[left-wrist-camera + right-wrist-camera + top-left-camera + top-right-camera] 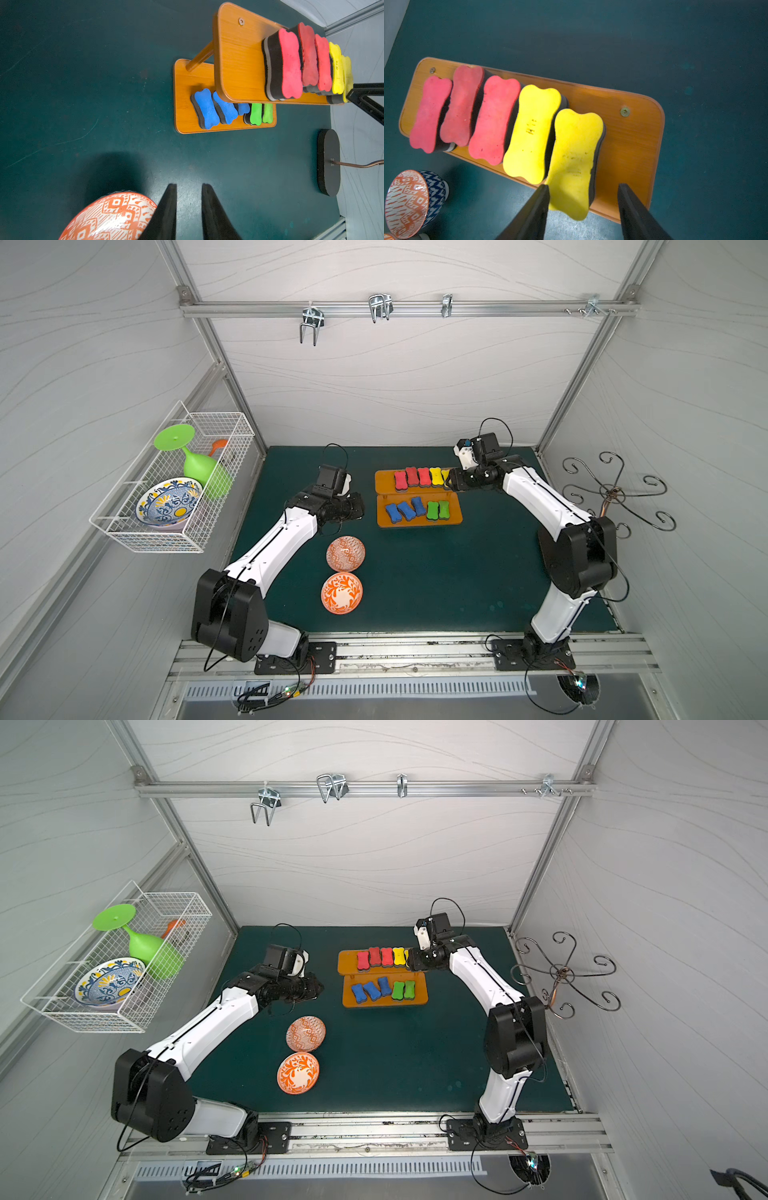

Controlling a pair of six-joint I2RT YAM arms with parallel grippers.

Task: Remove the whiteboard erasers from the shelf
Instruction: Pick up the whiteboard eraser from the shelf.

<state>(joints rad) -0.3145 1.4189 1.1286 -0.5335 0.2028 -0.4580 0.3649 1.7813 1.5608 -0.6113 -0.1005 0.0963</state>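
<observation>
Whiteboard erasers (419, 477): we count all ten on the shelf (384, 483), which stands on the green mat (436, 580) near the centre of the frame in both top views. Upper board (629, 141): three red erasers (463, 108) and two yellow erasers (435, 476) in one close-packed row (some overlap their neighbours). Lower board (455, 517): three blue erasers (405, 510), slanted, and two green erasers (438, 510).

Right gripper (583, 185): at the right-hand end of the upper board in the top views, jaws parted wide and set astride the end yellow eraser (575, 158). One finger (537, 203) lies at that eraser's edge (whether it touches, we cannot tell). The other stands clear, with bare board between. We see no grip taken.

Left gripper (188, 185): left of the shelf in the top views and apart from it. The jaws are drawn close, a narrow strip of mat shows between them, and nothing is held. An orange patterned bowl (112, 216) sits just beside it, and a second bowl (341, 593) lies lower in the frame.
</observation>
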